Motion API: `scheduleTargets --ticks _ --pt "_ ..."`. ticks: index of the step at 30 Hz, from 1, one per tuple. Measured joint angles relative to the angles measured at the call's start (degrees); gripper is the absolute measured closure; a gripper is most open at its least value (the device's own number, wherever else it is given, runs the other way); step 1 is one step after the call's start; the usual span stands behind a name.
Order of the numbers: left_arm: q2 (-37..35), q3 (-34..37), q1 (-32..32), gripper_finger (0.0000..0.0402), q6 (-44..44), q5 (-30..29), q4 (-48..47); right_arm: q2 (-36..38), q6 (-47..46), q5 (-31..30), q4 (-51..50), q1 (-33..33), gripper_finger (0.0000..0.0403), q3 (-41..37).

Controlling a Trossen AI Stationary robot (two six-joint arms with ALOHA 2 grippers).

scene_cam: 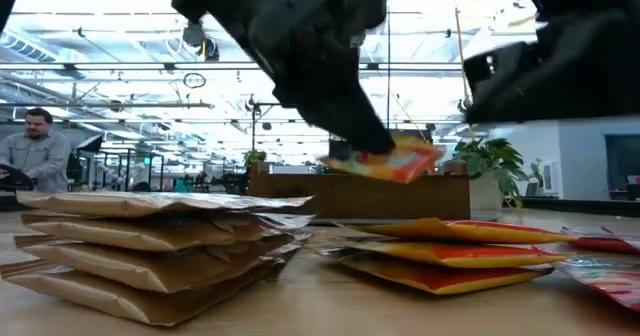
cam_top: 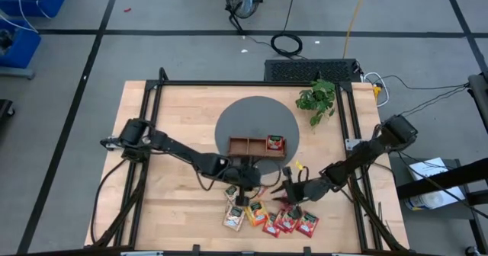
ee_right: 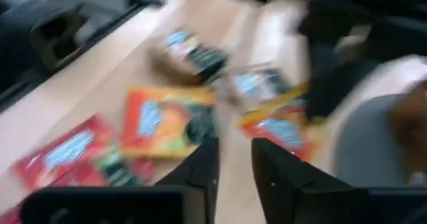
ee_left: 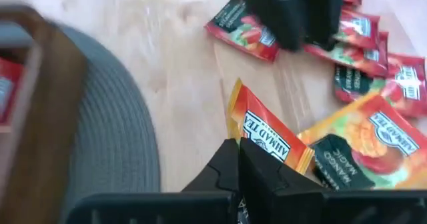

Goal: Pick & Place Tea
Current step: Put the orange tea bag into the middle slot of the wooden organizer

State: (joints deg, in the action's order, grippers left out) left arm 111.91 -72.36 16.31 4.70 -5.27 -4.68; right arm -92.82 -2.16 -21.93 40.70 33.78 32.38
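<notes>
Several tea sachets lie flat on the wooden table near its front edge: cream ones (cam_top: 233,216), an orange-yellow one (cam_top: 257,212) and red ones (cam_top: 288,222). My left gripper (cam_top: 248,189) is shut on another orange-yellow sachet (ee_left: 267,141), which is lifted above the pile (scene_cam: 385,161). A red sachet (cam_top: 274,142) lies in the right compartment of the brown wooden tray (cam_top: 245,144), which stands on a round grey mat (cam_top: 255,119). My right gripper (ee_right: 233,167), just right of the left one (cam_top: 290,189), is open with nothing between its fingers. My left gripper pinches the orange-yellow sachet by one edge (ee_left: 248,147) between its two fingers, which slant down from the table's left. The sachet sticks out beyond the fingertips, roughly level and slightly tilted (scene_cam: 400,164), lifted clear of the table and the other sachets.
A small potted plant (cam_top: 317,97) stands at the table's far right, beyond the mat. The tray's left and middle compartments show nothing in them. Bare wood lies between the sachet pile and the mat (ee_left: 167,57). A person (scene_cam: 38,151) is in the room far behind the table.
</notes>
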Motion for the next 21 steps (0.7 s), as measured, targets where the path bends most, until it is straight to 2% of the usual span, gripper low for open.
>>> scheduleTargets --ticks 4,7,9,14,21 --pt "-0.5 -0.2 3.1 0.0396 -5.2 -8.7 1.7 2.1 -3.7 -6.7 0.6 -1.2 0.0271 0.1" --pt "-0.5 -0.5 5.2 0.0394 -7.9 -14.5 1.4 2.5 -7.5 -6.5 -0.7 -3.2 0.0238 0.1" --pt "-0.6 -1.1 6.2 0.0387 -8.6 -17.9 1.7 2.7 -10.4 -4.6 -1.0 -4.8 0.0219 0.1" --pt "-0.6 -2.3 7.8 0.0393 -11.3 -23.7 1.8 2.7 -16.3 5.0 -1.6 -8.4 0.0185 0.2" --pt "-0.7 -2.5 7.7 0.0385 -11.5 -26.3 2.2 2.7 -16.6 7.1 -1.5 -9.4 0.0185 0.2"
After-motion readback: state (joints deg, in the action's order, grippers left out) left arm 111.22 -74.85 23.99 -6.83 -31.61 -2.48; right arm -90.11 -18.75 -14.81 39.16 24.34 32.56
